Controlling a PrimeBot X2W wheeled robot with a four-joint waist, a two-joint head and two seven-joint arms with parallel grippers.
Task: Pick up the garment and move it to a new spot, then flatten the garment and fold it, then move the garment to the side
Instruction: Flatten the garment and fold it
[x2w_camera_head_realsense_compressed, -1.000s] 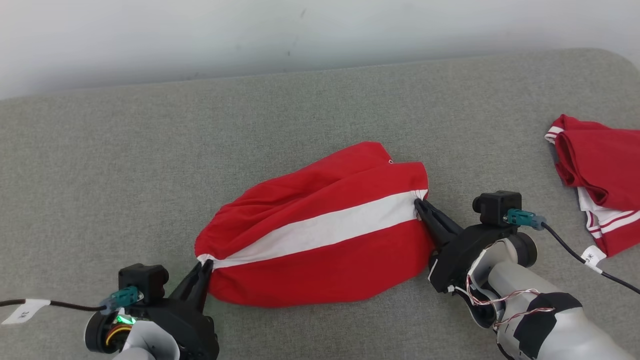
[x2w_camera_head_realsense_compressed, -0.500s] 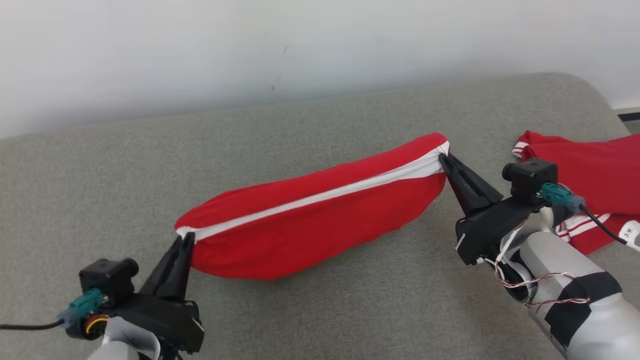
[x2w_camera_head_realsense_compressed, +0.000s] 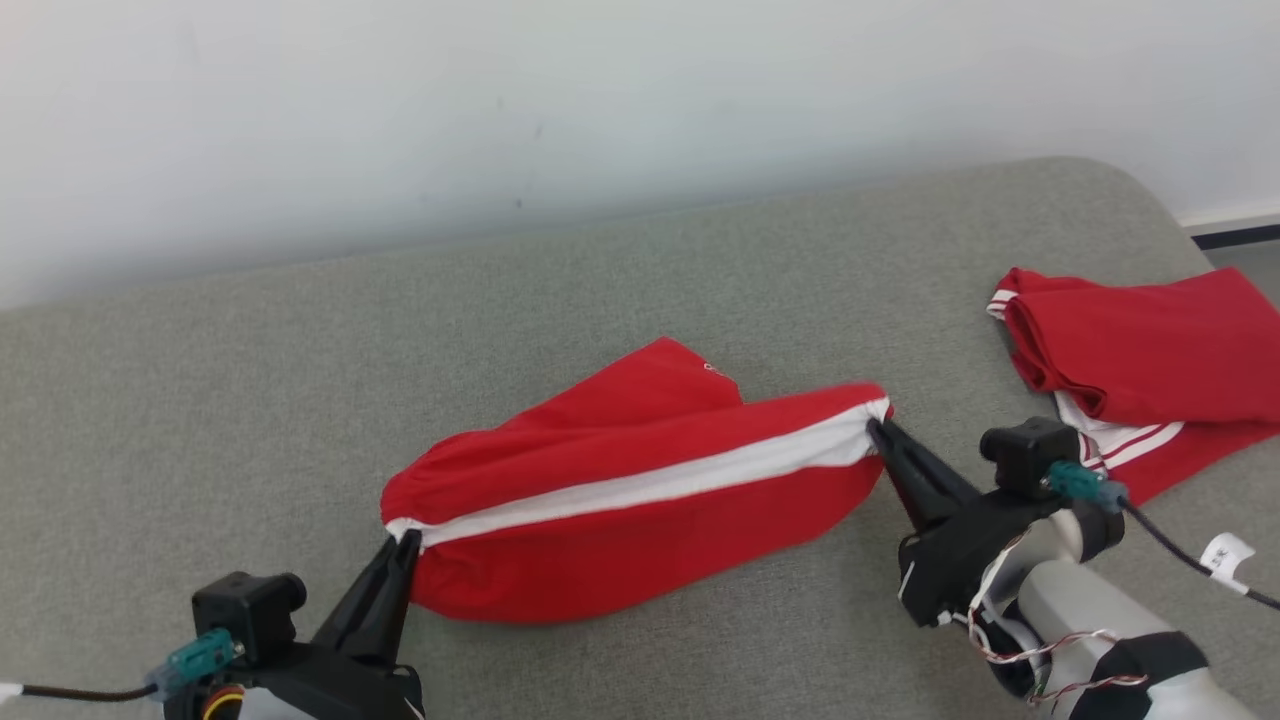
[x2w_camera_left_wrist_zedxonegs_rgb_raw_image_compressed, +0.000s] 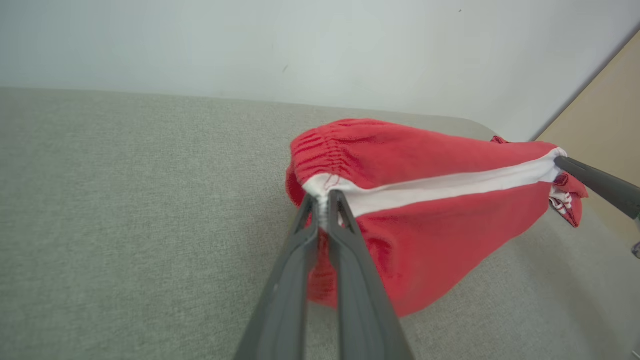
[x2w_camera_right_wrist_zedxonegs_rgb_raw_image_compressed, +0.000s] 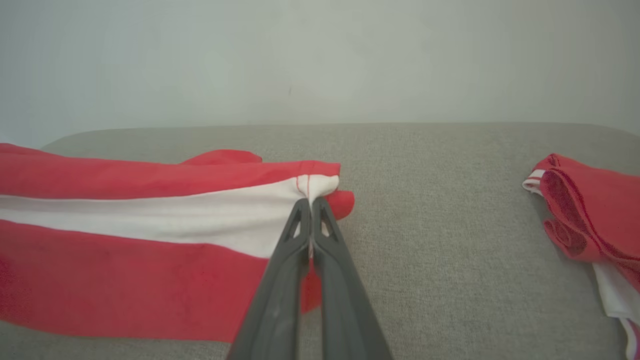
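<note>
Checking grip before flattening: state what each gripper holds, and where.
Both hold the garment by its white stripe: the left gripper pinches the waistband end, the right gripper the opposite end.

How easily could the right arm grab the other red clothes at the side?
Probably not now. The right gripper is shut on the striped garment, so it is busy. The other red garment lies near that arm with bare cushion between, so after letting go it likely could.
</note>
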